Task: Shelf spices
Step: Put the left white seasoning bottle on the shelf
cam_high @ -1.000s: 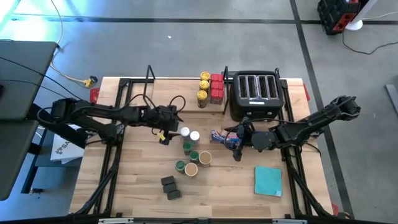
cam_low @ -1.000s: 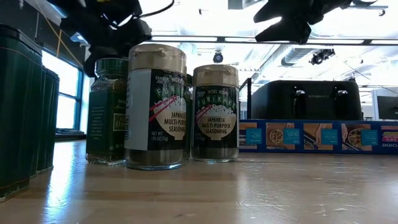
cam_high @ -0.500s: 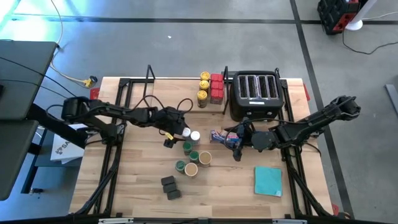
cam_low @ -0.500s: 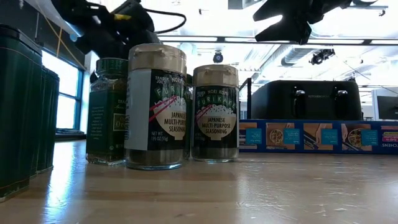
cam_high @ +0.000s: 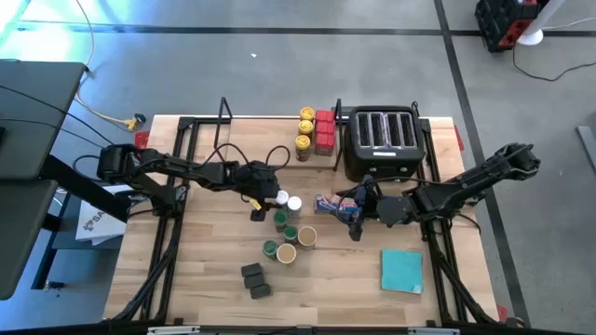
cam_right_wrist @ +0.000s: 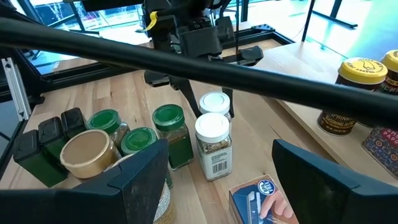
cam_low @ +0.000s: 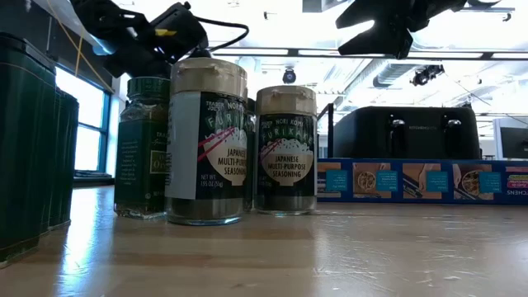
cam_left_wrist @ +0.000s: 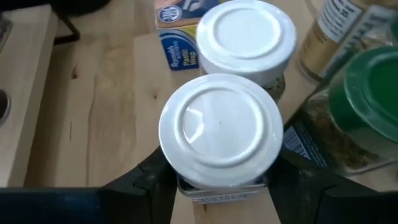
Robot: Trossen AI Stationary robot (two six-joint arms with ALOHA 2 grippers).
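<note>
A: What do the robot arms look like?
B: Both are black, made of long thin tubes with chunky round joints.
A: Any colours?
B: The left arm [cam_high: 177,169] has a yellow patch near its wrist and thin black cables looping behind it. The right arm [cam_high: 466,186] is plain black.

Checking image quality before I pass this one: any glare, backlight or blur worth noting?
Low view: bright ceiling lights leave both arms as silhouettes; the near tan-lidded jar reads sharply. Left wrist view: the green-lidded jar is soft-edged. High view: evenly lit apart from glare on the floor at top left.
</note>
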